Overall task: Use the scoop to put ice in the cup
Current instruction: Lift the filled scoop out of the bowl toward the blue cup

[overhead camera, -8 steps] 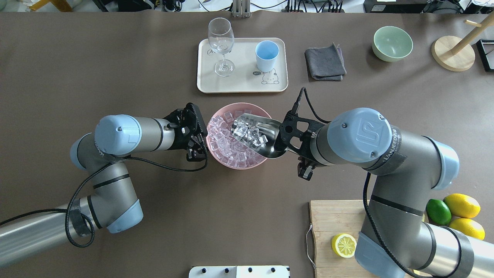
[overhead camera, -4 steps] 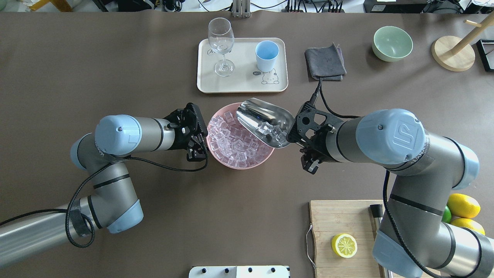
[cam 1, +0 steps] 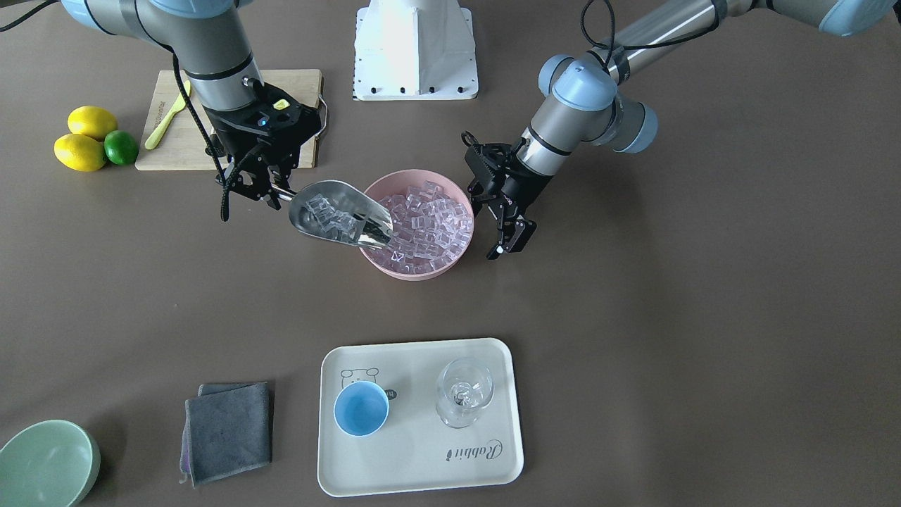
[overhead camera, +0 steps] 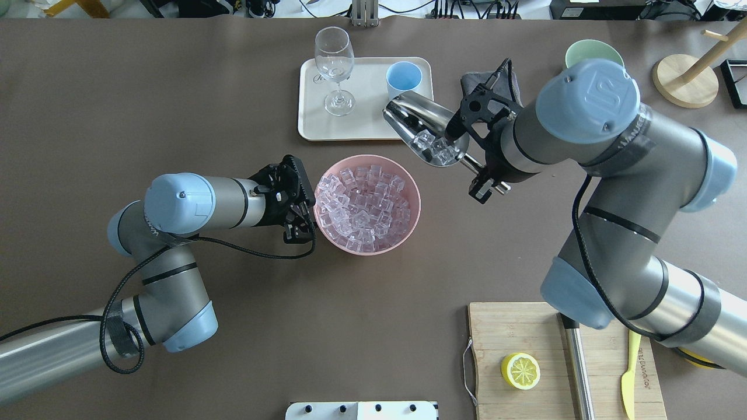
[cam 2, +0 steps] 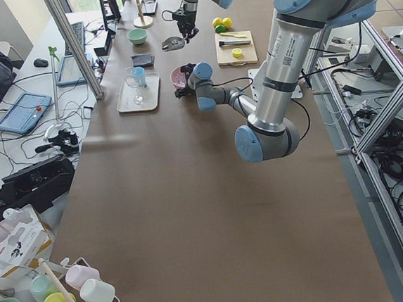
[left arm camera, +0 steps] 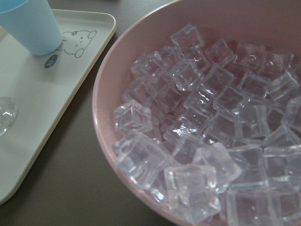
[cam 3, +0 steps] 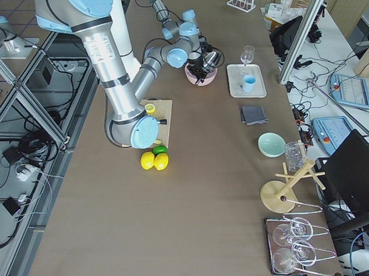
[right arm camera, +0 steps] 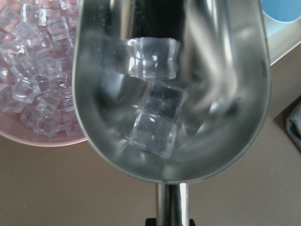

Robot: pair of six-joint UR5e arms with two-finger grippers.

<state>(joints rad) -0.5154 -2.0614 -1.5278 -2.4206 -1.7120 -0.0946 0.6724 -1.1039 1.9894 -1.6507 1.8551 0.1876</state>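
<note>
The steel scoop (overhead camera: 423,129) holds a few ice cubes (overhead camera: 435,149) and hangs high by the far right rim of the pink bowl, its mouth still short of the light-blue cup (overhead camera: 404,79) on the cream tray. My right gripper (overhead camera: 475,169) is shut on the scoop's rod handle. In the right wrist view the scoop (right arm camera: 171,94) carries three cubes (right arm camera: 157,106), with the cup (right arm camera: 287,9) at the top right. The pink bowl (overhead camera: 411,201) is full of ice (overhead camera: 365,204). My left gripper (overhead camera: 299,201) is open, beside the bowl's left rim.
A stemmed glass (overhead camera: 334,58) stands on the tray left of the cup. A grey cloth (cam 1: 227,429) and a green bowl (overhead camera: 586,49) lie right of the tray. A cutting board (overhead camera: 513,332) with a lemon half (overhead camera: 520,371) and steel cylinder (overhead camera: 578,361) is near right.
My right arm has lifted the loaded scoop out of the pink bowl and carried it away from me toward the cup. The left arm has not moved.
</note>
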